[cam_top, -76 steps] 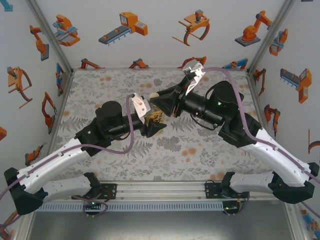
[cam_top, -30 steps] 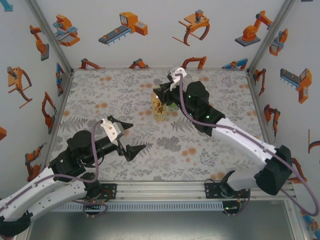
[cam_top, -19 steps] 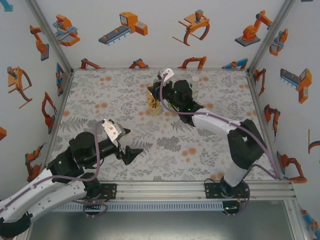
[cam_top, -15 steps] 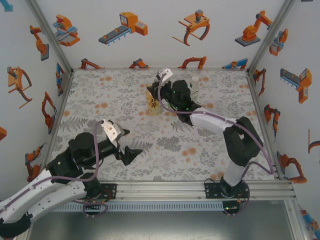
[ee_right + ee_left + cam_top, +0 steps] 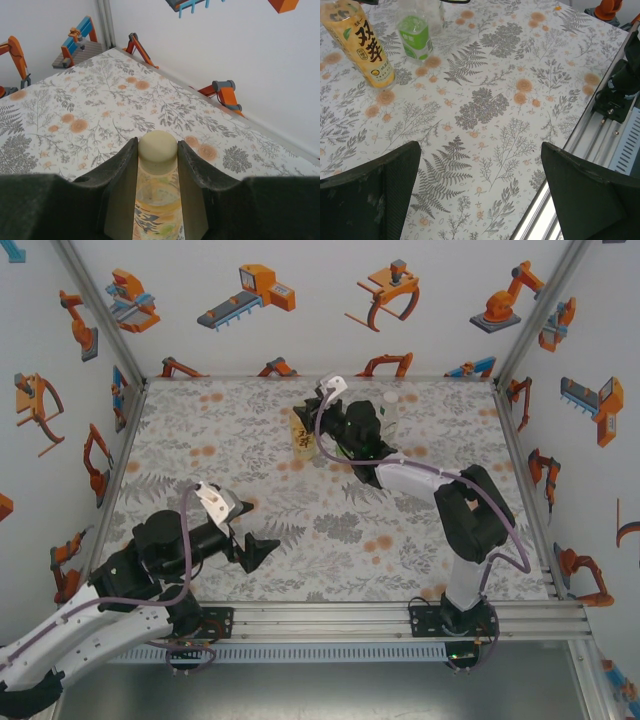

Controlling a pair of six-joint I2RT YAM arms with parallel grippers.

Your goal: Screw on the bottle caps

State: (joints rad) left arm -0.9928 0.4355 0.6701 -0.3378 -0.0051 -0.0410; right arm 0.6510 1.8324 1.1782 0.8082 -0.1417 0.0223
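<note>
Three bottles: amber bottle point(image 5: 303, 437), green bottle point(image 5: 414, 36), clear bottle point(image 5: 390, 410), upper middle of the surface point(image 5: 200, 430)
Right hand point(image 5: 157, 150): pinched on the amber bottle's cap point(image 5: 157, 144)
Left hand point(image 5: 480, 155): wide open, empty, lower left

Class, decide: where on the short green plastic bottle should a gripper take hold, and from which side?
Likely around its labelled middle, level, from the free side facing the left wrist camera: the short green plastic bottle stands upright, the tall amber plastic bottle close beside it, the clear plastic bottle behind.
</note>
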